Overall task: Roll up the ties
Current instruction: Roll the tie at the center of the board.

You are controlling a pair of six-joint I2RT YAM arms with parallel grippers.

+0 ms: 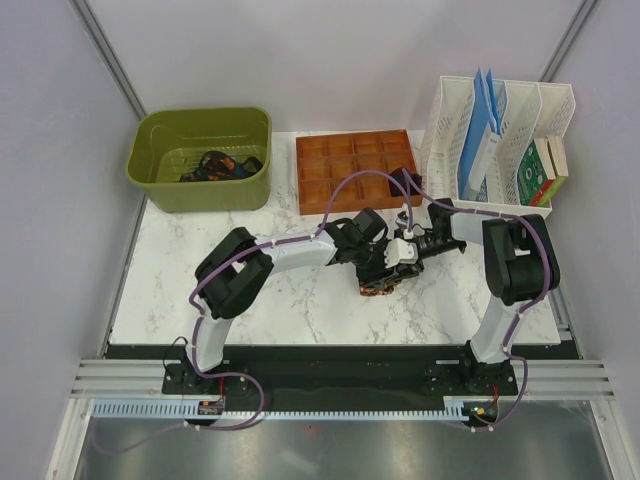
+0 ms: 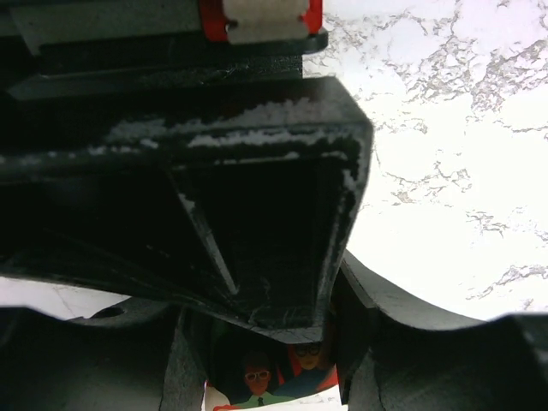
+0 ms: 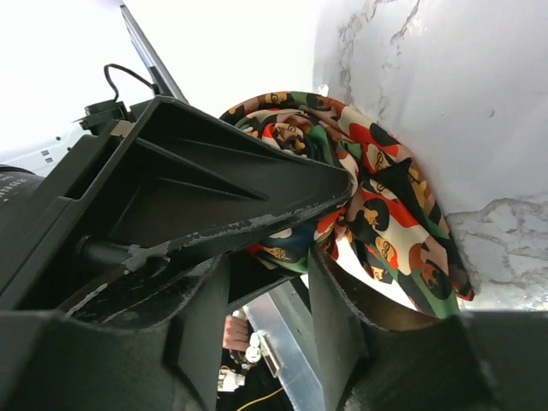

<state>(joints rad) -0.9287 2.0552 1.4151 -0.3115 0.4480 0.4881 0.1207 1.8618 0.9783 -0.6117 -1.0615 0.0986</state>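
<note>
The speckled tie lies near the middle of the marble table, right under the two grippers. In the right wrist view it is curled into a loose, floppy bundle. I think it is only partly rolled, not yet a neat, tight roll. So the job looks like it is in the middle of a later tie.

The right gripper is at the tie's 3 o'clock side in the top view. Its jaws look partly open, with an edge of the cloth between them, so I think it is about to pinch the tie. The left gripper is at the tie's 10 o'clock side. Its own black finger fills most of its view. Only a tiny bit of the cloth peeks out at the bottom. It is about half open, but I cannot tell if it has hold of anything.

At 10 o'clock from the tie, far off, is a green bin. Some dark ties lie in a heap inside it. They do not look rolled, so they are likely still to be done. How many there are is too hard to make out.

At 12 o'clock is a brown tray with small boxes in it. One dark roll shows in a box at the right side. At 1 o'clock is a white rack with books.

From above, the grippers hide most of the speckled tie, so I cannot see a loose tail.
</note>
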